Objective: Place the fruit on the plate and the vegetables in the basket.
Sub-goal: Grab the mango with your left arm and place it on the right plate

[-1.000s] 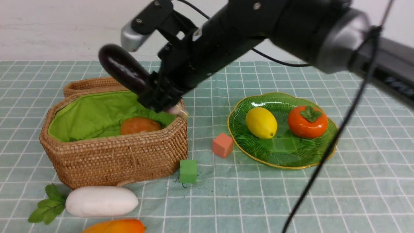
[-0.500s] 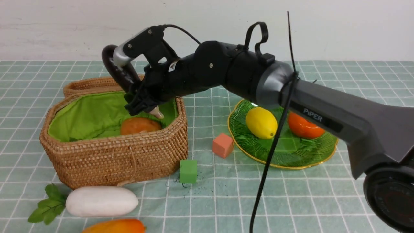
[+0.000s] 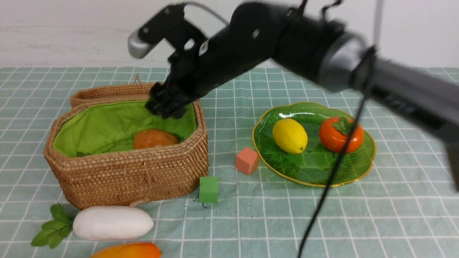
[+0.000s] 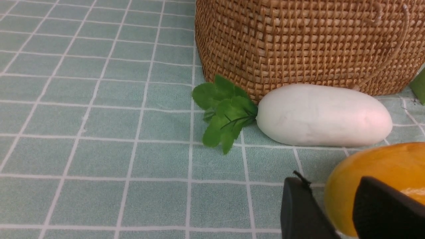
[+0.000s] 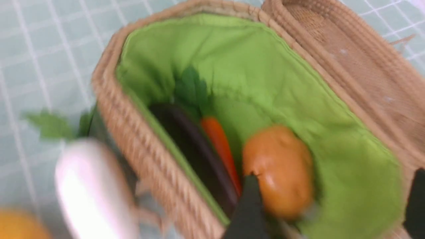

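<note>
The wicker basket (image 3: 125, 175) holds the brown potato (image 3: 155, 138), the carrot (image 5: 217, 142) and a dark eggplant (image 5: 196, 156). My right gripper (image 3: 166, 107) hovers open over the basket's back right corner, nothing between its fingers (image 5: 249, 199). The lemon (image 3: 289, 136) and persimmon (image 3: 335, 138) lie on the green plate (image 3: 312, 165). In front of the basket lies the white radish (image 3: 113, 222), and nearer still the mango (image 3: 127, 251). My left gripper (image 4: 328, 181), unseen in the front view, is part open near the mango's end (image 4: 382, 162).
The basket's woven lid (image 3: 104, 94) lies behind it. A salmon cube (image 3: 246, 160) and a green cube (image 3: 208, 189) sit between basket and plate. The right arm's cable (image 3: 322, 200) hangs across the plate's front.
The right gripper has let go of the eggplant, which now lies inside the basket, and its jaws have opened wider. The arm has shifted slightly. Left gripper and mango unmoved.
</note>
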`<move>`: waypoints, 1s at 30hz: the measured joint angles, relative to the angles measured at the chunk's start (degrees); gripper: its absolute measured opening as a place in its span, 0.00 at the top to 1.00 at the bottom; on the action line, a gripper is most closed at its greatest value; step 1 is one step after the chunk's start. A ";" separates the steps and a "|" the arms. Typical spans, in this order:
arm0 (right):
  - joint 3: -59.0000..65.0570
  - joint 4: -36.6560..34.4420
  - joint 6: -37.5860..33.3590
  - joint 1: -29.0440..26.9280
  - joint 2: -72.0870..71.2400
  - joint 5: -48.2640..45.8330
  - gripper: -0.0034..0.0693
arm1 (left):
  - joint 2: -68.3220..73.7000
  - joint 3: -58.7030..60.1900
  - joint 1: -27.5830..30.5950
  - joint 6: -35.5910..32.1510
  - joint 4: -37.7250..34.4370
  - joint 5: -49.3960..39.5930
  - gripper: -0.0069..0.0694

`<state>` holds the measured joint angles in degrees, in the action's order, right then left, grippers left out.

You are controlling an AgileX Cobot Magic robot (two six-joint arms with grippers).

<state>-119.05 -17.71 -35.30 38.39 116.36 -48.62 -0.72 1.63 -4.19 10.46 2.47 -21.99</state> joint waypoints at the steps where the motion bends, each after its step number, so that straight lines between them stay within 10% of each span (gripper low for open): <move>1: 0.00 0.78 0.16 -0.21 -0.93 -1.33 0.26 | 0.00 0.00 0.00 0.00 0.00 0.00 0.60; 11: 2.03 10.31 17.51 -12.82 -22.35 -23.14 0.97 | 0.00 0.00 0.00 0.00 0.00 0.00 0.60; 23: 32.26 7.91 25.37 -15.40 -43.88 -21.55 0.98 | 0.00 0.00 0.00 0.00 0.00 0.00 0.60; 30: 64.93 7.96 24.86 -15.43 -60.58 0.69 0.97 | 0.00 0.00 0.00 0.00 0.00 0.00 0.60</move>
<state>-54.12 -9.75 -10.45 22.96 55.78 -47.93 -0.72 1.63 -4.19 10.46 2.47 -21.99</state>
